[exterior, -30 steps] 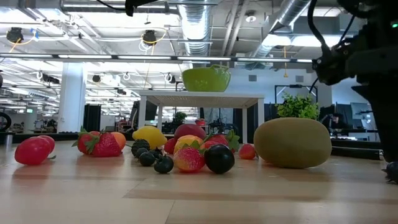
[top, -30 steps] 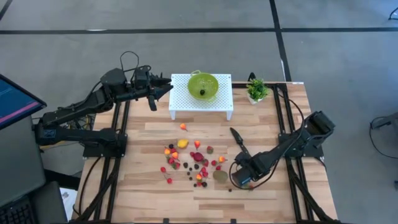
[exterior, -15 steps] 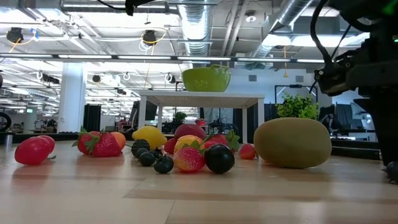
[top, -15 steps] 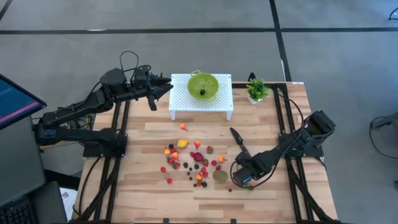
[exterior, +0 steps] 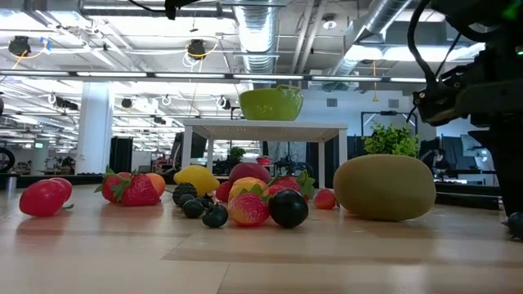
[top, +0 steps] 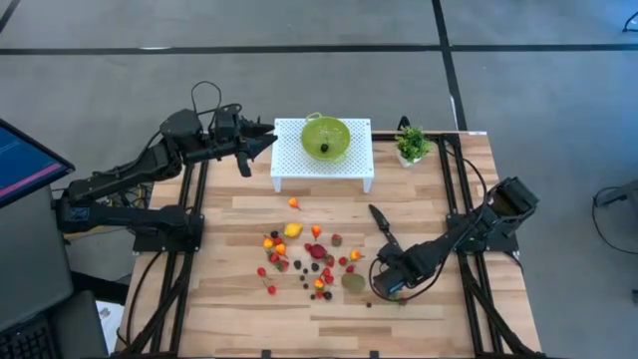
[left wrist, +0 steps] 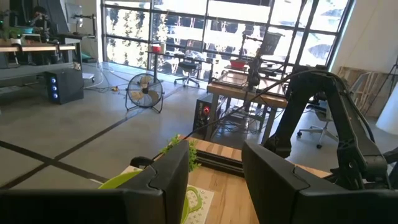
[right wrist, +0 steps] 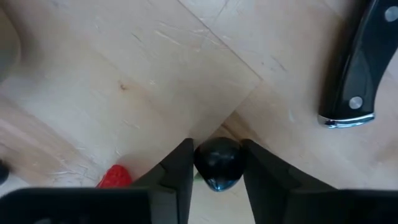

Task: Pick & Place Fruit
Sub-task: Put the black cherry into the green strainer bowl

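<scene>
Right claw [right wrist: 217, 165] has narrowed since a second ago, now clamped on your dark berry [right wrist: 217, 163], lower right of the counter [top: 249, 209]. Green bowl [top: 326, 138] holds one dark fruit [top: 324, 150]. Left claw [top: 261, 140] half-open, empty.

1. Your right gripper [right wrist: 216, 163] has drawn its fingers in: a second ago they stood wide, and now, at the bottom middle of the right wrist view, they press both sides of a small dark berry [right wrist: 217, 163].
2. In the high view's lower right, the right gripper [top: 387, 282] has not visibly shifted.
3. At the right edge of the low view, your right arm [exterior: 482, 77] sits a little differently than a second ago.
</scene>
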`<state>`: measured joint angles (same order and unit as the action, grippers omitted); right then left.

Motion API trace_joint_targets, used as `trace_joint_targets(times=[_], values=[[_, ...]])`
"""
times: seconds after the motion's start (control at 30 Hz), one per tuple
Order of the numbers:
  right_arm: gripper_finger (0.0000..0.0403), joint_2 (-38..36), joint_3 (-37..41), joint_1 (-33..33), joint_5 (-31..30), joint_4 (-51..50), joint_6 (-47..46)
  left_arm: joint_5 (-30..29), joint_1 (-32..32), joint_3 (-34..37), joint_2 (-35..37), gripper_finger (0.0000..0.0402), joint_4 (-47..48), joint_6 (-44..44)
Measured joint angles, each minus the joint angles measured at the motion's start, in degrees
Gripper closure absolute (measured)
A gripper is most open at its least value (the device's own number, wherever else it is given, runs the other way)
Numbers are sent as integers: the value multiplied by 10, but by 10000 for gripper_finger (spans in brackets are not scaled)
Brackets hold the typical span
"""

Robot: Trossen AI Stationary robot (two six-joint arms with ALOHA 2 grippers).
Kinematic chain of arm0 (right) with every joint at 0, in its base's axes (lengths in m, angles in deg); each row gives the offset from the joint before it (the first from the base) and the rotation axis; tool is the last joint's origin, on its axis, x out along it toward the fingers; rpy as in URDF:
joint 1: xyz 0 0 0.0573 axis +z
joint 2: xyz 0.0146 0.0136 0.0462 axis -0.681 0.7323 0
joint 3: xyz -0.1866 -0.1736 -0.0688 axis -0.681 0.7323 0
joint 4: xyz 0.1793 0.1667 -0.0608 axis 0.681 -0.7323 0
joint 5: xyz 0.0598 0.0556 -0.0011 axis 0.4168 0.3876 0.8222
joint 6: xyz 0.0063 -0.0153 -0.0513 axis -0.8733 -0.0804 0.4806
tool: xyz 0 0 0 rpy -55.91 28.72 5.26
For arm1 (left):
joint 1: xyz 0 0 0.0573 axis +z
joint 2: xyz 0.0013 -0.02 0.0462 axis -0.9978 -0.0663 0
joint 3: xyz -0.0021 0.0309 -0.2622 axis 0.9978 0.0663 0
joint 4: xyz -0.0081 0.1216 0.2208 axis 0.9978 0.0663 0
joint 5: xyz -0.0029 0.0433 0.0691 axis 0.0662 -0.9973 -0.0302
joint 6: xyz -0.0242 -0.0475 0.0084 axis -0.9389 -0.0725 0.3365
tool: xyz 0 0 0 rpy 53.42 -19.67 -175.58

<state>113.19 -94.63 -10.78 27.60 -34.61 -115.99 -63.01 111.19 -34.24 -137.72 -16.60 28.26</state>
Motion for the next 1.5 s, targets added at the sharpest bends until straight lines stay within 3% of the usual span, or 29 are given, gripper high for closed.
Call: trace_joint_targets(times=[0.17,0.37,0.63,1.13,1.5], values=[[265,1,0,0,0,1,3,0,0,0,0,259,-3,0],[301,2,-9,-1,1,-6,25,0,0,0,0,259,-4,0],[292,-1,-39,-22,-19,-17,101,0,0,0,0,259,-8,0],[289,-113,-113,-185,-138,-50,400,0,0,0,0,259,-13,0],[290,-153,-202,-350,-147,127,666,0,0,0,0,259,-16,0]])
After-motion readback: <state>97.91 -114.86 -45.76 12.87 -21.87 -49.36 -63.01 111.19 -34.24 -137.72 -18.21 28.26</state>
